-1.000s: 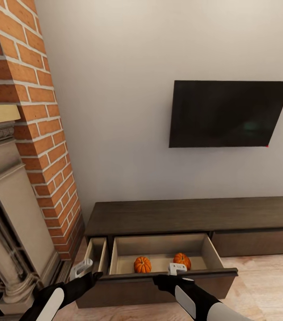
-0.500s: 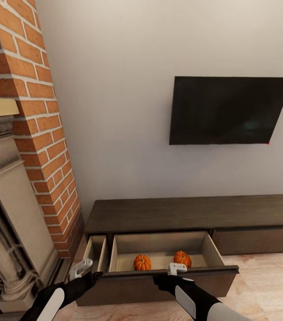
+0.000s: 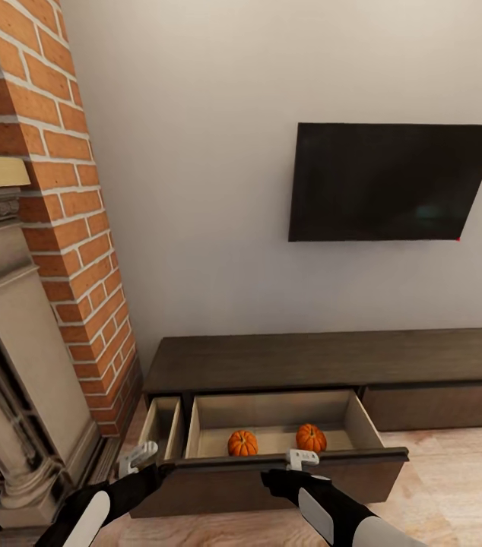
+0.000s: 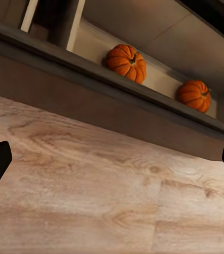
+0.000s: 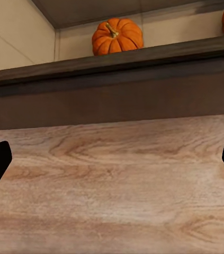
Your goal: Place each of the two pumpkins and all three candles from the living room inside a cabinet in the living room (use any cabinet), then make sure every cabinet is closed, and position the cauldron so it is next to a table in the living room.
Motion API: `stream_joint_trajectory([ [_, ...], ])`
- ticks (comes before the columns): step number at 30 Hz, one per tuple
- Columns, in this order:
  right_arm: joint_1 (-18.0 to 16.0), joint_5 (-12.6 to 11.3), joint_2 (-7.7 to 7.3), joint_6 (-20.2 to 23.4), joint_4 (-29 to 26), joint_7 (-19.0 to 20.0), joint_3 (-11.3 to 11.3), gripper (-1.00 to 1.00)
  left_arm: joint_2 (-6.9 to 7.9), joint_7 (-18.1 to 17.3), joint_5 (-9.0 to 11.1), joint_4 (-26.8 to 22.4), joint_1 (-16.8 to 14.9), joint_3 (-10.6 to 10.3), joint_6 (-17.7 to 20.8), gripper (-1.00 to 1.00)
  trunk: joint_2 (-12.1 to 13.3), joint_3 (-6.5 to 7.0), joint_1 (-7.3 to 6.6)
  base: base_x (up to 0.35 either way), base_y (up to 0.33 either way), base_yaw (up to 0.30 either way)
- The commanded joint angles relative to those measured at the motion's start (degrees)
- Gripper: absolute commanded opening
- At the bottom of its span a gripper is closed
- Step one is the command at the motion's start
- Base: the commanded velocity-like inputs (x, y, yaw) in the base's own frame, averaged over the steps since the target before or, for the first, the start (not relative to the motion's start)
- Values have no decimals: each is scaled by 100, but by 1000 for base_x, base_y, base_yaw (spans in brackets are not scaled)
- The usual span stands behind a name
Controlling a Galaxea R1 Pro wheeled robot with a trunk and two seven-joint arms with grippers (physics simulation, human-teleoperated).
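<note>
Against the off-white wall, beneath a black TV [image 3: 393, 182] bearing no readable writing, the cabinet [image 3: 332, 363] has its wide drawer [image 3: 283, 422] pulled out. Both pumpkins sit along the drawer's front edge: one [image 3: 242, 442] toward its left corner, the other [image 3: 311, 437] toward its right. The brick fireplace [image 3: 36, 251] is cut off at the picture's left. The left gripper [image 3: 136, 458] and right gripper [image 3: 302, 458] hover released, jaws spread. Since the earlier frame, the camera has tilted down slightly.
</note>
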Motion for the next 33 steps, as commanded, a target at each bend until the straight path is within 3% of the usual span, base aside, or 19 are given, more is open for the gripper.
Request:
stream_joint_trajectory([
  [1, -5, -37, -2, 18, -7, -30, 38, 100, -4, 41, 46, 21, -3, -17, 7, 100, -45, -24, 22, 0, 0, 0],
  [4, -5, -37, -3, 18, -4, -31, 27, 100, -39, 50, -38, 282, -3, -55, -133, 100, -165, -78, 88, 0, 0, 0],
  [8, -5, -40, -17, 18, 0, -32, 6, 100, -51, 48, -153, 554, -3, -84, -710, 100, -326, -150, 176, 0, 0, 0],
  [13, -5, -136, -19, 18, 1, -27, 3, 100, -64, 45, -309, 974, -3, -89, -1059, 100, -526, -240, 286, 0, 0, 0],
  [22, -11, -329, -19, 18, 21, -23, 2, 100, -84, 52, -327, 1426, -3, -269, -1429, 100, -887, -401, 483, 0, 0, 0],
  [28, -22, -377, -10, -96, 35, -38, 7, 100, -112, 54, -321, 1633, -3, -488, -1991, 100, -1128, -509, 615, 0, 0, 0],
  [33, -22, -367, 23, -356, 439, -40, 11, 100, -115, 54, -333, 1648, -3, -526, -2080, 100, -1328, -599, 725, 0, 0, 0],
])
